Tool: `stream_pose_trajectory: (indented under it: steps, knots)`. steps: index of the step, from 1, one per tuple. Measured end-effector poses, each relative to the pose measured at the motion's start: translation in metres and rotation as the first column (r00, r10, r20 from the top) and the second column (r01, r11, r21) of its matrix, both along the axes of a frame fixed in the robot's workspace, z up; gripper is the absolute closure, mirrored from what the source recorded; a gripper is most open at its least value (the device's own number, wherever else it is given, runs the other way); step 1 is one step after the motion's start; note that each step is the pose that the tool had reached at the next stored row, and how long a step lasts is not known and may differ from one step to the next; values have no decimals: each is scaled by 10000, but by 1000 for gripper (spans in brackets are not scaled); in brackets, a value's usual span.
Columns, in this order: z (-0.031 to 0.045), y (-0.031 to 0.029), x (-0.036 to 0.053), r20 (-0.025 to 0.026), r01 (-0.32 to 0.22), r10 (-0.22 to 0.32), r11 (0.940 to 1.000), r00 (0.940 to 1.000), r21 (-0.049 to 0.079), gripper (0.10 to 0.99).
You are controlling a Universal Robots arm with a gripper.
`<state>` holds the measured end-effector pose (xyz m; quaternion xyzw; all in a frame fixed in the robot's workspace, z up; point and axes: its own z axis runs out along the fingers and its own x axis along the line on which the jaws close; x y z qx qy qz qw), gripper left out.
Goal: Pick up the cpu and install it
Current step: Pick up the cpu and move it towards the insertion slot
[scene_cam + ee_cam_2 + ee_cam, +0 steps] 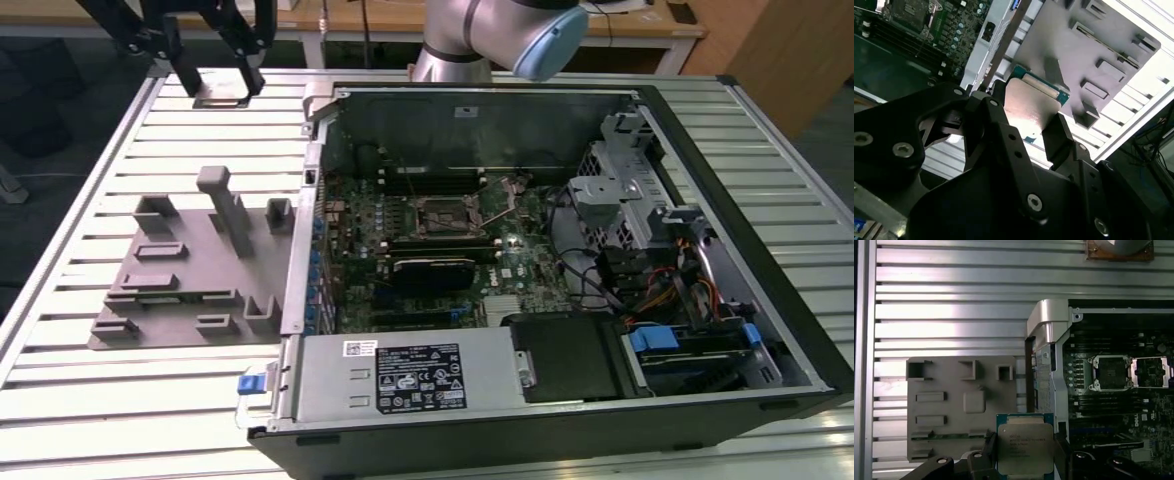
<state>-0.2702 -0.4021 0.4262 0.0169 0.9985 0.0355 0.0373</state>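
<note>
Cpu [1025, 450] sits pinched between the two black fingers [1056, 135] of the end effector [220, 88], which is clamped on two opposite edges of the chip. Its silvery top faces the first wrist view and its green rim shows beyond the metal. In the exterior view the end effector hangs over the far edge of the slatted table [120, 400], close to the far corner on the exterior view's left. The cpu is level there, and well above the slats.

Nearer on that same side, the grey fixture tray [187, 290] lies flat on the table. Bare slats run all round it: a broad strip toward the far edge, a narrower one along the table's left edge, and more toward the near edge. Only a slim gap parts the tray from the wall of the open computer case [787, 300], which takes up the middle of the table.

Inside the case the motherboard [354, 300] lies flat with nothing covering it from above. Its socket [1111, 372] is open, with the load plate [1151, 371] swung aside just beside it. The power supply [400, 375] fills the case's near edge, and the drive cage [614, 190] stands to the right of the socket. The robot arm [494, 35] rises beyond the case's far wall.
</note>
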Motion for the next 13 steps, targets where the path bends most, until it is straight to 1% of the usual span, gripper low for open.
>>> stream_pose_trajectory:
  steps: [13]
  knots:
    - [-89,11,175,0,0,0,10000,10000,-4,545]
